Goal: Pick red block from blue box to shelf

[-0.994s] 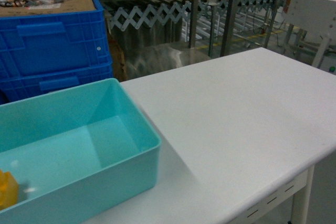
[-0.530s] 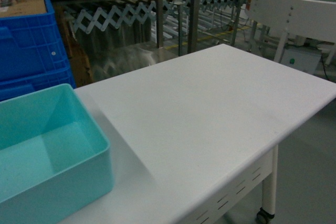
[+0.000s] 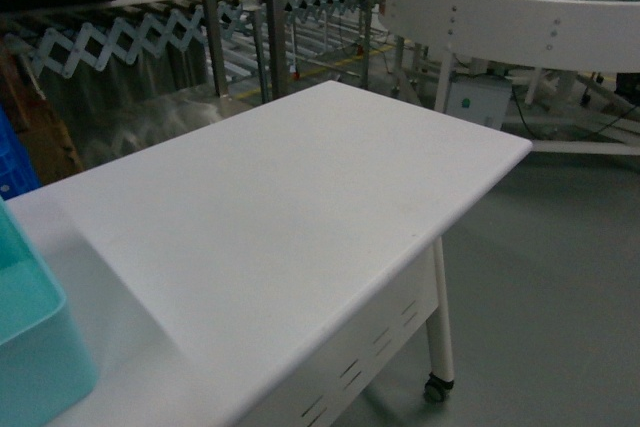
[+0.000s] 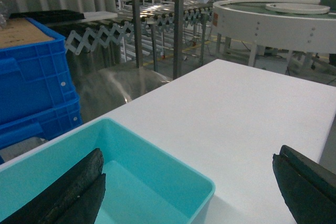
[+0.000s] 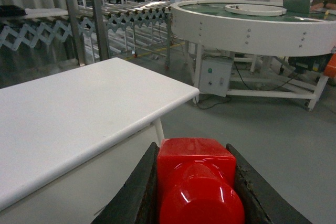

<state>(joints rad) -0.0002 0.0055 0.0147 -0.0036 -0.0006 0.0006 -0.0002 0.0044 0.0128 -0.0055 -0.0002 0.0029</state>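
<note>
The glossy red block (image 5: 195,179) fills the bottom of the right wrist view, stud toward the camera. My right gripper (image 5: 194,153) is shut on it, held off the white table's end above the grey floor. In the left wrist view my left gripper (image 4: 188,157) is open, its dark fingers (image 4: 79,184) spread wide over the near corner of the turquoise blue box (image 4: 157,153). Only a corner of the blue box (image 3: 30,347) shows at the head view's lower left, and neither gripper appears there. The steel shelf's posts (image 4: 178,24) rise behind the table, also in the head view (image 3: 270,17).
The white table (image 3: 300,207) runs from lower left to its right edge, with grey floor beyond. Dark blue crates (image 4: 31,77) stand behind the box. A roller conveyor on scissor legs (image 3: 100,37) and a big round white machine (image 3: 500,7) lie farther back.
The head view has swung to the right: the blue box slid to the left edge, the blue crates almost and a yellow block fully left the frame, and the round machine and floor came in.
</note>
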